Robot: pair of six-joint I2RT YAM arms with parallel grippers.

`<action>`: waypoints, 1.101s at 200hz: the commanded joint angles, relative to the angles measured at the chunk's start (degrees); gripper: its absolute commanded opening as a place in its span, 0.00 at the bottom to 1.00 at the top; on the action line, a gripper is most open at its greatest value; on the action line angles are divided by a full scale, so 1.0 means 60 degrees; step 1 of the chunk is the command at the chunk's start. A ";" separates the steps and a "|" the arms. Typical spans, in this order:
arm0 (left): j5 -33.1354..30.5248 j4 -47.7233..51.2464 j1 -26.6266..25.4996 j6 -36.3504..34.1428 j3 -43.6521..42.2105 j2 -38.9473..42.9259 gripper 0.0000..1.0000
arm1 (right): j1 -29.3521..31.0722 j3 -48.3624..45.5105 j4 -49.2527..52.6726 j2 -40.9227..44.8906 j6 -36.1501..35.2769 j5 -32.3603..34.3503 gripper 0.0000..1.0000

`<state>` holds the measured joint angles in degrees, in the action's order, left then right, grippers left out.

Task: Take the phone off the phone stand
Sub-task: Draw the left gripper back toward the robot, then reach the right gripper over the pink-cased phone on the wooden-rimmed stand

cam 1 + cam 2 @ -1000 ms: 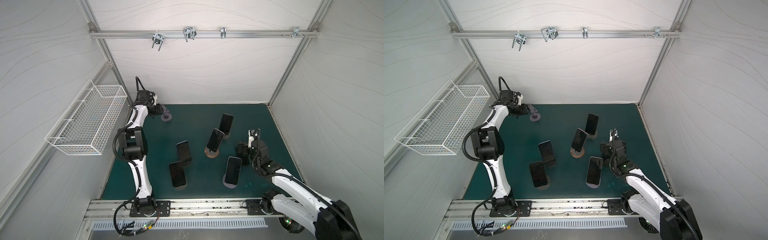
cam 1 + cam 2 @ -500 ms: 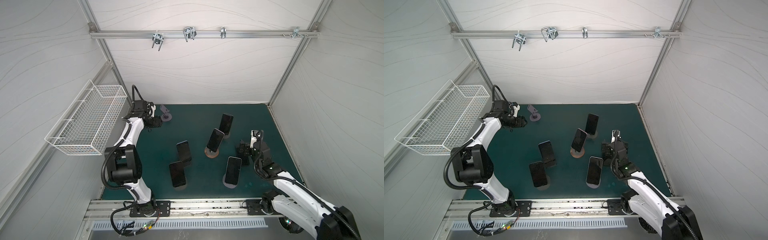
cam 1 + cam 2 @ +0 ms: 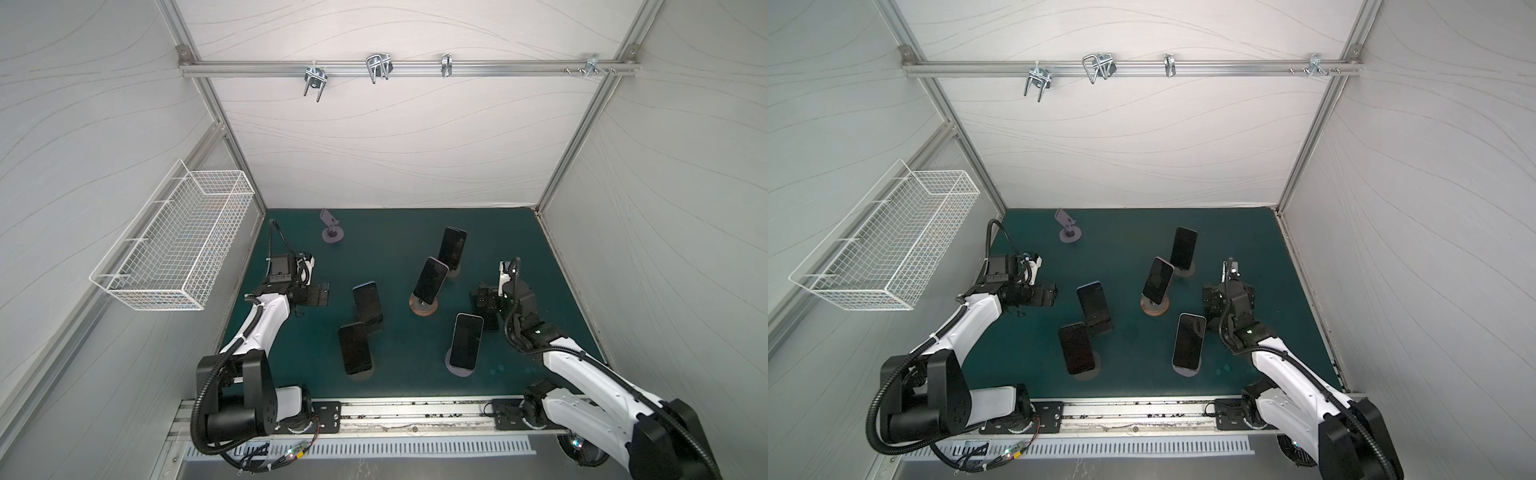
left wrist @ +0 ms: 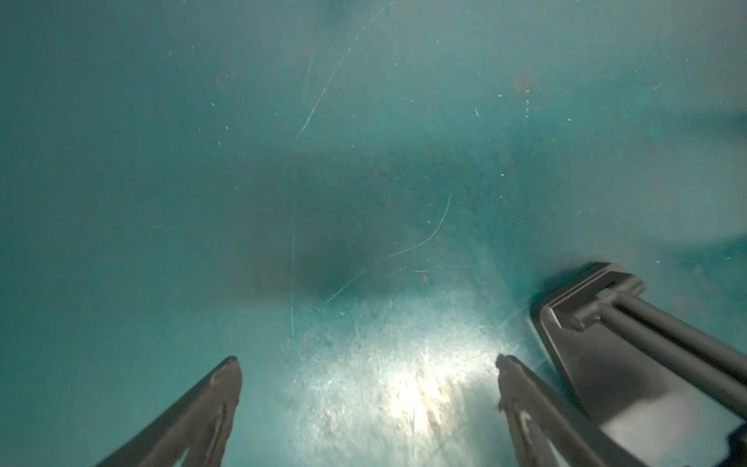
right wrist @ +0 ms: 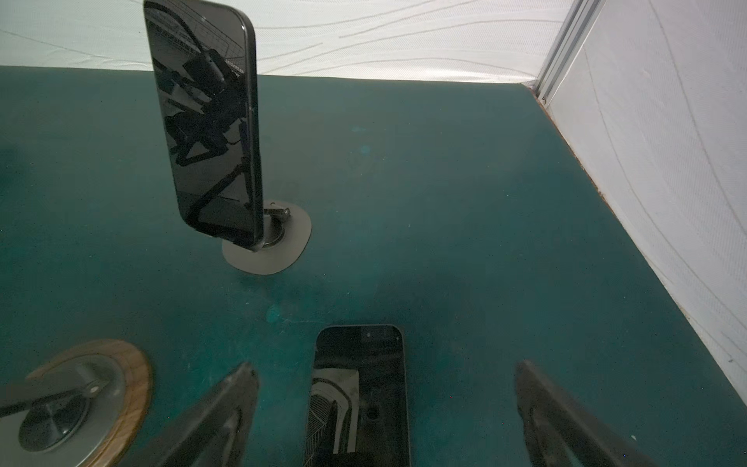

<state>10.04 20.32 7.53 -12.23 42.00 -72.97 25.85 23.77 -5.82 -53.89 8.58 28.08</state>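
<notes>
Several dark phones lean on stands on the green mat in both top views, among them one on a wood-rimmed base [image 3: 431, 280] [image 3: 1158, 280] and one on a grey base [image 5: 206, 121]. Another phone [image 5: 359, 396] lies flat on the mat between the spread fingers of my right gripper [image 5: 384, 367] [image 3: 484, 299], which is open and not touching it. An empty grey phone stand [image 3: 332, 232] [image 3: 1069, 230] sits at the back left. My left gripper [image 4: 366, 359] [image 3: 318, 294] is open over bare mat, in front of that stand.
A white wire basket [image 3: 174, 245] hangs on the left wall. A dark grey stand part [image 4: 606, 323] lies just beside one left finger. White walls close in the mat; the right wall [image 5: 667, 161] is close to my right gripper.
My left gripper has let go of the empty grey stand at the back left, opened wide and pulled back toward the front. My right gripper has barely shifted.
</notes>
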 commanded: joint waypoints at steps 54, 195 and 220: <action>-0.0146 -0.2364 0.0210 0.0048 -0.0246 -0.0179 1.00 | -0.0030 0.0385 0.0026 -0.0159 -0.0029 -0.0080 0.99; -0.0356 -0.2346 0.0206 0.0163 -0.0159 -0.0290 1.00 | 0.2012 0.7156 0.9216 -0.2160 0.5811 0.0853 0.99; -0.0329 -0.2360 0.0208 0.0149 -0.0178 -0.0260 1.00 | 0.3152 0.8499 1.0910 -0.3296 0.7740 0.1841 0.99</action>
<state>8.32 8.51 8.54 -11.33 39.53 -75.35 39.70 68.79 42.13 -68.79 39.16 32.23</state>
